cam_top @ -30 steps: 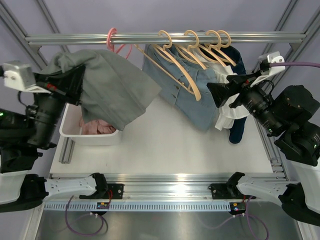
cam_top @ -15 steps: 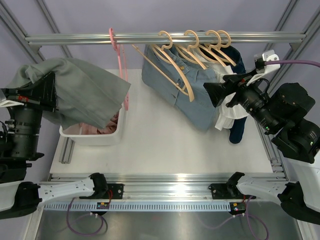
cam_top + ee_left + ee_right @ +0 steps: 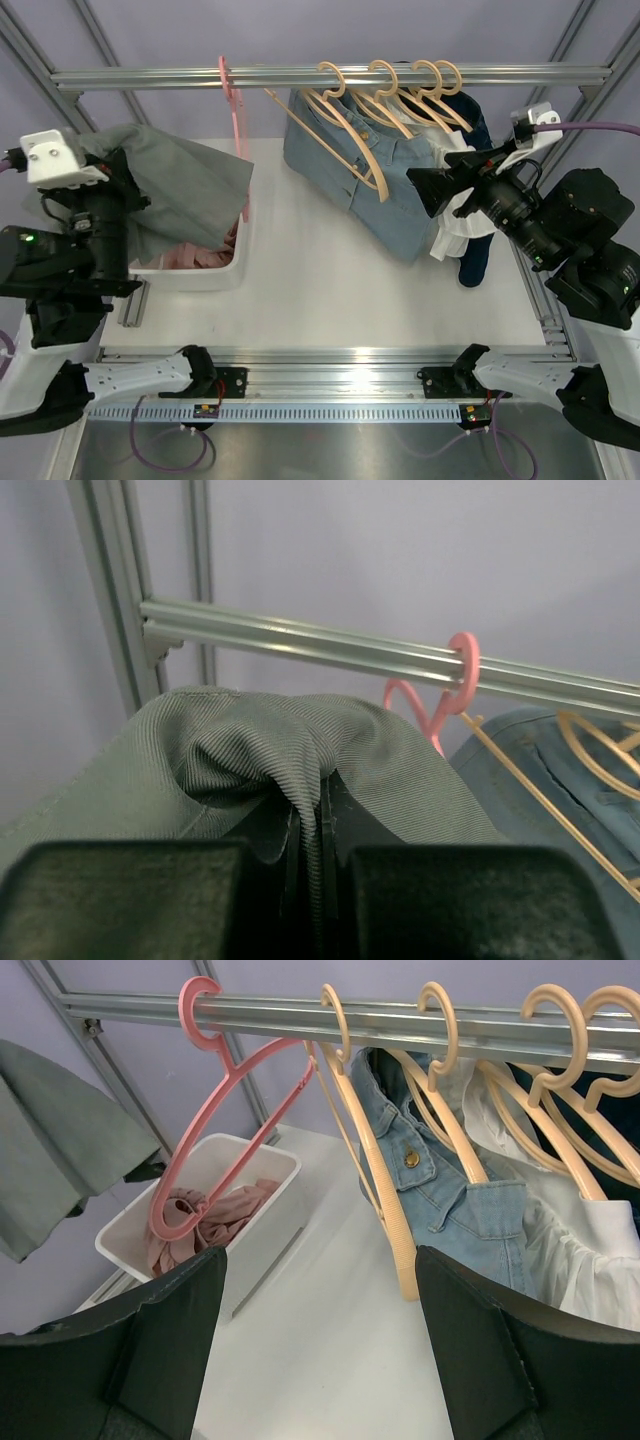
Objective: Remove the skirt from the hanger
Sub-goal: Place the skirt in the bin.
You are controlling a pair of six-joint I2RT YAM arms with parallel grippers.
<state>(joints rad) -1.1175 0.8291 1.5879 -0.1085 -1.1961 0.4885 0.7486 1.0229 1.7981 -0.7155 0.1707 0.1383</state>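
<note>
A pale lilac wall closes off the back of the cell, and in front of it a metal rail [image 3: 330, 76] runs across, above a white table [image 3: 330, 280]. The skirt [image 3: 180, 190], a grey-green ribbed cloth, is off that rail. It hangs in a loose bundle at the far left, over the back left part of the white bin [image 3: 190, 272], where a pink cloth [image 3: 190, 256] already lies. The left fingers [image 3: 342, 825] are clamped tight on a fold of it, and the left wrist view shows the fabric pinched into a ridge between the two pads and spilling over both sides. That firm pinch looks like what carries the cloth's weight while it is held apart from the rail.

The pink hanger [image 3: 235, 1110] sits bare on the rail by its hook, tilted, with its lower end down toward the bin. Nothing of the skirt appears to cling to it, so I judge the removal itself done. What remains is probably to let the cloth down, most likely into the bin below it.

The right fingers [image 3: 425, 188] stand spread wide with nothing between them, up near the row of wooden hangers [image 3: 350, 130], and they face along the rail toward the pink hanger. That could be a post for steadying the hanger. The denim garment [image 3: 380, 190] next to it hangs untouched on its own wooden hanger, well apart from the skirt
</note>
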